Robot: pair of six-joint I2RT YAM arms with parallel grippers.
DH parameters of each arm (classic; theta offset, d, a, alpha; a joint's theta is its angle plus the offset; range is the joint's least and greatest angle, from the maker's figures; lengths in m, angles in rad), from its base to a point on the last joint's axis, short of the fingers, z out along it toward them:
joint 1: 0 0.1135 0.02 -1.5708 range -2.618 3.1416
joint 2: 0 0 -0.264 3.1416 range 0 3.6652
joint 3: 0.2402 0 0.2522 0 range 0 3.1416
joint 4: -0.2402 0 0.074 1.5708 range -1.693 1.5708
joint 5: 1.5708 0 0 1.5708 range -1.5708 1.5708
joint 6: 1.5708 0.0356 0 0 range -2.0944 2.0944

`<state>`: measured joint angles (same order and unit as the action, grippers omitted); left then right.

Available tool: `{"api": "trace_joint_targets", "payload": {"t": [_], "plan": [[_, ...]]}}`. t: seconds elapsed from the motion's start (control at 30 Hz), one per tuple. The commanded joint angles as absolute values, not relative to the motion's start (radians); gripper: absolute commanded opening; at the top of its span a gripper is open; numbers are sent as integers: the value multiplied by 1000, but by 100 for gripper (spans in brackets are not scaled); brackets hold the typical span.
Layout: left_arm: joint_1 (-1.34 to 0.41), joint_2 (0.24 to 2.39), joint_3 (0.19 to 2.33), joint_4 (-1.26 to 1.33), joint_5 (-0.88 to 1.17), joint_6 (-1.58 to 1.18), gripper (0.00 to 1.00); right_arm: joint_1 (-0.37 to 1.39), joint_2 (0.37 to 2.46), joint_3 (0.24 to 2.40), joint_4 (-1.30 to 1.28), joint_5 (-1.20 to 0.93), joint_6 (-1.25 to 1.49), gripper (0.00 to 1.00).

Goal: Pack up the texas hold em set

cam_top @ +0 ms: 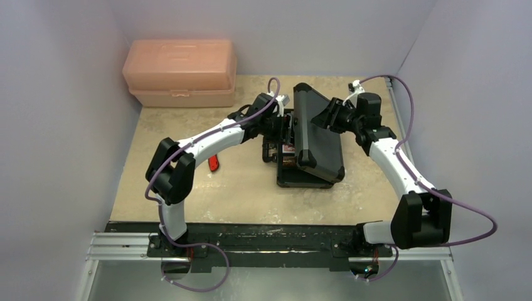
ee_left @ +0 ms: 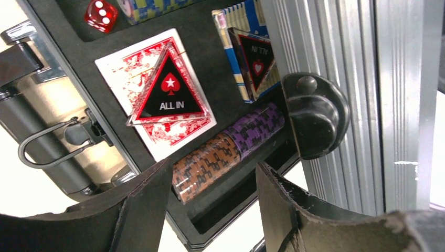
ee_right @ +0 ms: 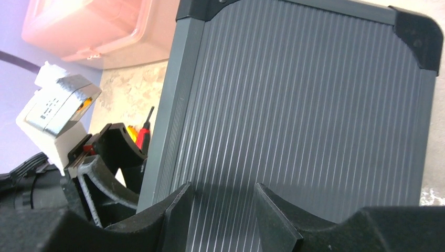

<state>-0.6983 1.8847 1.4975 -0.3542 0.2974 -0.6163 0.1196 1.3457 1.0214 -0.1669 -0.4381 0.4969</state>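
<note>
The beige table (cam_top: 238, 188) stretches out ahead of me, with a large peach plastic box (cam_top: 180, 72) shut in its far left corner. Mid-table, between my two wrists, sits the black case (cam_top: 295, 180). Its ribbed lid (cam_top: 317, 135) is tilted partway up over the foam-lined base.

My right gripper (ee_right: 223, 186) faces the outer ribbed face of the lid with its fingers spread. It grasps nothing, and I cannot tell whether the tips touch the ribs. My left gripper (ee_left: 214, 165) is also spread wide and empty. It hangs at the edge of the base, beside the lid's black latch.

A red folding knife (cam_top: 214, 163) lies on the table beside my left forearm, apart from the case.

Inside the case, the red card deck (ee_left: 181, 126) lies flat in its recess, and the blue card deck (ee_left: 236, 58) is in the next one. A row of orange chips (ee_left: 204, 163) and purple chips (ee_left: 254, 128) lies on edge in a slot along the base. A black-red "ALL IN" triangular token (ee_left: 169, 92) rests on the red deck, and a second triangular token (ee_left: 257, 60) rests on the blue. A red die (ee_left: 101, 14) sits in the foam near the carrying-handle side.
</note>
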Motion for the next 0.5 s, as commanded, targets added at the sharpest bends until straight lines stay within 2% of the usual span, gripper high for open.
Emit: {"api": "trace_joint_targets", "payload": {"t": [0.0, 0.47], "plan": [[-711, 1815, 1499, -235, 328, -606, 59, 163, 1339, 986, -155, -496, 496, 51], [-687, 1761, 1437, -224, 314, -594, 59, 211, 1371, 971, -135, -476, 505, 51]]}}
